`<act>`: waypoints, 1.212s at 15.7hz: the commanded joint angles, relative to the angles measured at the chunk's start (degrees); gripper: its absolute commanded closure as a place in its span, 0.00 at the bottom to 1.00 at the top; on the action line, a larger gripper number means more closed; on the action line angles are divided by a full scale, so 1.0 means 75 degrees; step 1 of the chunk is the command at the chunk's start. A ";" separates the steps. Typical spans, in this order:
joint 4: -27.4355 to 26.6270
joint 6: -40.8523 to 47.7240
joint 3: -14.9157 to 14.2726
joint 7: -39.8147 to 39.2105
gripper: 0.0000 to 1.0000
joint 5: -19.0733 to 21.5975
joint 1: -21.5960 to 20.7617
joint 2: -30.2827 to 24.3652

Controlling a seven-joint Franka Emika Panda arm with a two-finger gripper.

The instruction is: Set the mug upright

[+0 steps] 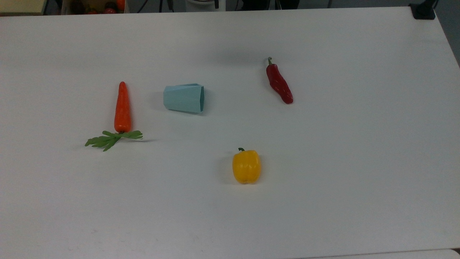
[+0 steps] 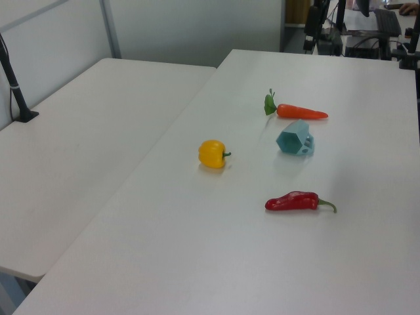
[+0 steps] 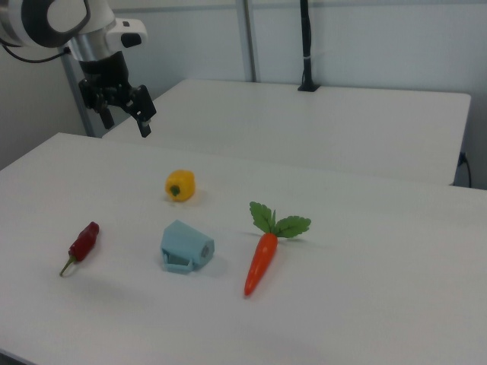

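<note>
The mug [image 1: 183,98] is pale blue with flat facets and lies on its side on the white table [image 1: 323,180], its mouth facing the top view's right. The left view looks into the polygonal mouth of the mug [image 2: 295,139]. In the right view the mug [image 3: 186,245] rests with its handle low against the table. My gripper [image 3: 125,122] hangs open in the air at the right view's upper left. It is well above the table and far from the mug, with nothing between its fingers.
A carrot [image 1: 122,108] with green leaves lies at the top view's left of the mug. A red chili [image 1: 279,83] is to its right, and a yellow bell pepper [image 1: 246,166] sits nearer the front. A second table [image 2: 79,144] adjoins on the left view's left.
</note>
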State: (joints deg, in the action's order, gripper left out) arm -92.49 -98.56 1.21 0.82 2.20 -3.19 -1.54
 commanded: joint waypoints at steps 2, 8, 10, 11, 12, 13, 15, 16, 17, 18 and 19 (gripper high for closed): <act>-0.0253 -0.0114 -0.0067 -0.0062 0.00 -0.0362 -0.0114 -0.0135; -0.0183 -0.0369 0.0026 0.2651 0.00 -0.2153 -0.1097 0.0754; -0.0230 -0.0721 0.0236 0.3450 0.00 -0.2693 -0.1251 0.1047; -0.0218 -0.0746 0.0319 0.3744 0.00 -0.2928 -0.1262 0.1211; -0.0218 -0.0758 0.0412 0.3944 0.00 -0.3162 -0.1286 0.1398; -0.0230 -0.0769 0.0553 0.4073 0.00 -0.3431 -0.1286 0.1586; -0.0277 -0.0804 0.0682 0.4308 0.00 -0.3784 -0.1286 0.1938; -0.0277 -0.0805 0.0683 0.4367 0.00 -0.3925 -0.1356 0.2148; -0.0277 -0.0805 0.0683 0.4414 0.00 -0.4100 -0.1414 0.2359; -0.0277 -0.0828 0.0683 0.4472 0.00 -0.4288 -0.1415 0.2535; -0.0323 -0.0956 0.0683 0.4566 0.00 -0.4417 -0.1415 0.2699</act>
State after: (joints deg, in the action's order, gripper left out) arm -94.05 -103.29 6.41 32.48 -27.42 -13.26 15.54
